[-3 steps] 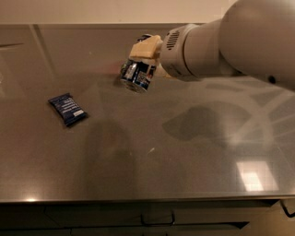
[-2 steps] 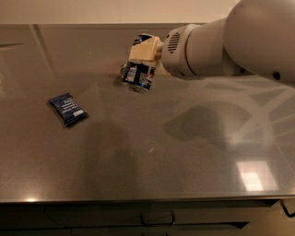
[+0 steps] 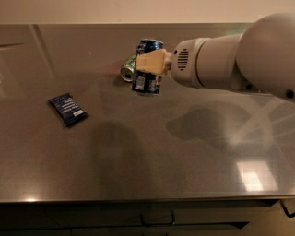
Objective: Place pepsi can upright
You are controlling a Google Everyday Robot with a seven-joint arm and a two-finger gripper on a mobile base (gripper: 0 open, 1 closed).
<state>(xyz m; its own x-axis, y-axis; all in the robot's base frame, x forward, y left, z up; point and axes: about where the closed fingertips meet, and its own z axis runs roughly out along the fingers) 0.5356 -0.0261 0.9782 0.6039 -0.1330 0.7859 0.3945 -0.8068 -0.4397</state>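
One camera: single view, so every line below comes from it.
Pepsi can (image 3: 146, 85): held in the hand over the back-middle of the table (image 3: 184, 179), near upright with a slight lean. Its base is clear of the table.
Hand (image 3: 147, 62): cream fingers pinching the pepsi can across its mid-body. The white arm (image 3: 230, 62) reaches in from the right.
Weight and stiffness: my guess is thin aluminium, light, and it dents if squeezed hard. I can't tell if it's full or empty.
Grip surface: smooth round wall, probably slippery, so I'd go firm but not crushing.
Where to hold: side wall at mid-height, across the width, not on the silver rims. The present hold looks right to me.
Tip risk: narrow base, so I expect it to topple if let go while leaning.
Neighbour: green can (image 3: 127, 70) lies on its side just behind-left of the pepsi can. I can't tell whether they touch.
Table surface: flat, hard, grey and glossy with reflections. Fine for standing a can, though it may slide.
Room: dark-blue packet (image 3: 67, 109) lies flat at the left, well apart from the pepsi can. There is a pale wall (image 3: 138, 11) behind, drawer fronts (image 3: 161, 223) under the front edge, and dim light.
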